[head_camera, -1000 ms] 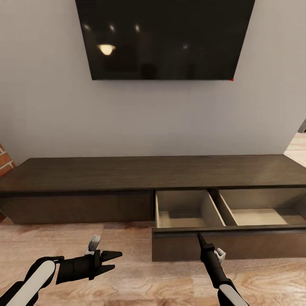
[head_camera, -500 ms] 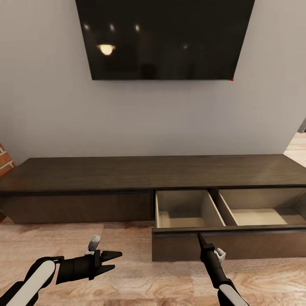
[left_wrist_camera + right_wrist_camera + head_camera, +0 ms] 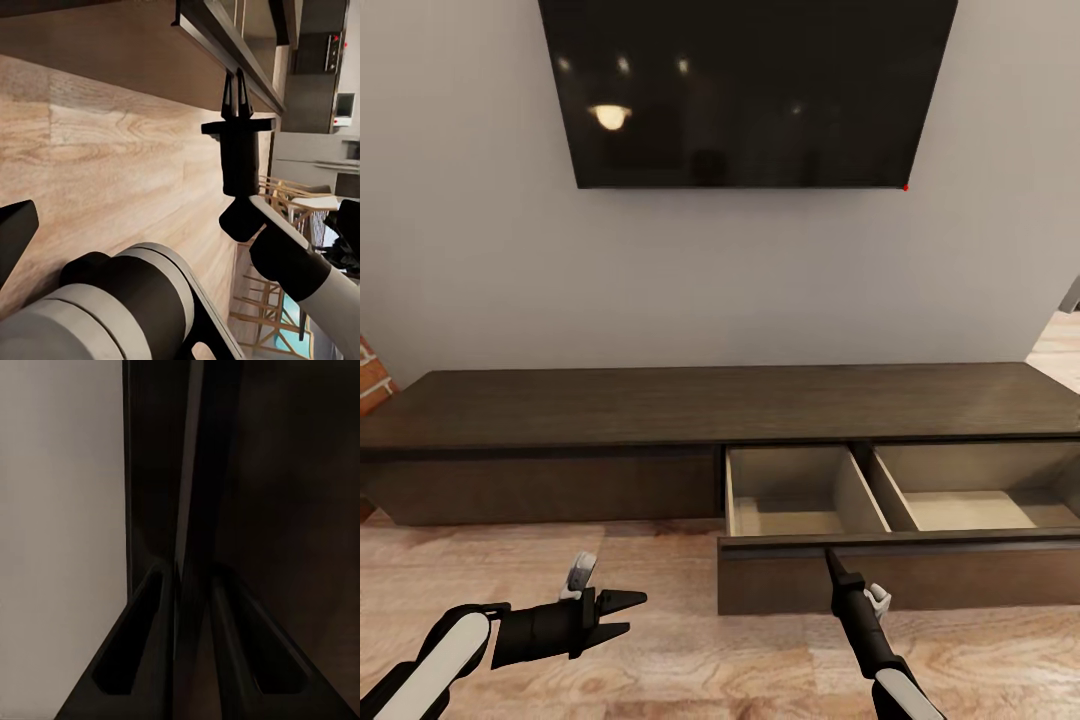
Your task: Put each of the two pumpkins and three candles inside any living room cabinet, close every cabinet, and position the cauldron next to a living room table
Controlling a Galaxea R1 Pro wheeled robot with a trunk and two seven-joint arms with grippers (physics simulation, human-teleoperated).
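The long, low dark-brown cabinet [image 3: 660,405] stands against the grey wall. Its right drawer [image 3: 900,575] is pulled out, and two pale beige compartments [image 3: 800,500] inside hold nothing. My right gripper [image 3: 829,558] points up at the drawer front's top edge with its fingers together. In the left wrist view the right gripper [image 3: 237,81] has its tips at that same edge. My left gripper [image 3: 635,612] hovers open over the floor, left of the drawer and holding nothing. The pumpkins, candles, cauldron and table are out of view.
A big black TV [image 3: 750,90] hangs on the wall above the cabinet. Red brick [image 3: 370,375] shows at the far left. Wooden floor [image 3: 690,650] runs in front of the cabinet. Dining chairs [image 3: 289,202] and kitchen units appear far off in the left wrist view.
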